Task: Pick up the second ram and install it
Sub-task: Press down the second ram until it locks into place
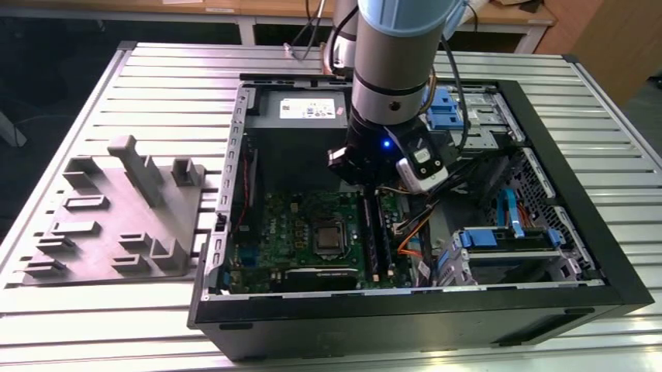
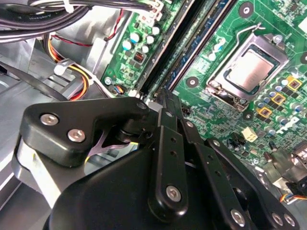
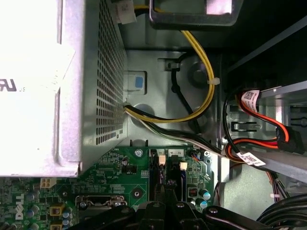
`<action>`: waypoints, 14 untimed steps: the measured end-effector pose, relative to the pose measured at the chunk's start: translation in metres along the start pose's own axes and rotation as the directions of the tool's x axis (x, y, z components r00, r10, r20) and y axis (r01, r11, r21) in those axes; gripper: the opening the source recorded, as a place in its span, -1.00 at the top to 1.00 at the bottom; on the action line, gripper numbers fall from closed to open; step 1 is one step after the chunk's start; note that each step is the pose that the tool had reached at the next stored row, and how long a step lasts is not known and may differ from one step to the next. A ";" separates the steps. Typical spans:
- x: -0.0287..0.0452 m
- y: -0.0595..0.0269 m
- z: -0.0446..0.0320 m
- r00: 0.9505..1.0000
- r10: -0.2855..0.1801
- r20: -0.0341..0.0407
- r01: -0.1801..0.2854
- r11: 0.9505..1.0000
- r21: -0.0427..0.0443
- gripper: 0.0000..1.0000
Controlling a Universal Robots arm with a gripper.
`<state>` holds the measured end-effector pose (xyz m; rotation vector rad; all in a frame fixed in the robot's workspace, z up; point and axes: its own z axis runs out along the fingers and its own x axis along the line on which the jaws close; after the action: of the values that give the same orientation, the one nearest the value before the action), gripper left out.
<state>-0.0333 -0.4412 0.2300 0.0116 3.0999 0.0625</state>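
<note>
Your gripper (image 2: 165, 103) hangs low over the motherboard (image 2: 230, 28), fingers (image 3: 169, 191) drawn narrow, apparently pinching nothing. Just beneath, the second ram (image 1: 370, 232) seems seated in its slot inside the case (image 1: 579, 232).

Matt black metal gripper (image 2: 165, 103) linkage with bright steel screws, above a glossy green motherboard (image 2: 225, 38). Beside its tips, a shiny bare-metal processor socket (image 2: 249, 69). Beyond the gripper, a perforated grey sheet-metal power supply (image 3: 96, 81) and smooth plastic-sheathed yellow cables (image 3: 204, 72). Outside the case, a ribbed aluminium table (image 1: 176, 85) bearing a matt grey plastic fixture (image 1: 119, 213).
</note>
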 end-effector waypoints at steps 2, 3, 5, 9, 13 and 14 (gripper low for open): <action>0.0000 0.0000 0.0003 1.000 0.000 0.000 0.000 1.000 0.000 0.80; 0.0000 0.0000 0.0010 1.000 0.000 0.000 0.000 1.000 0.000 0.80; 0.0001 -0.0001 0.0025 1.000 0.000 0.000 0.000 1.000 0.000 0.80; 0.0001 -0.0001 0.0028 1.000 0.000 0.000 0.000 1.000 0.000 0.80; 0.0002 0.0007 0.0037 1.000 0.000 0.000 0.000 1.000 0.000 0.80; 0.0002 0.0010 0.0038 1.000 0.000 0.000 0.000 1.000 0.000 0.80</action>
<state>-0.0333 -0.4400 0.2262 0.0116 3.0997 0.0626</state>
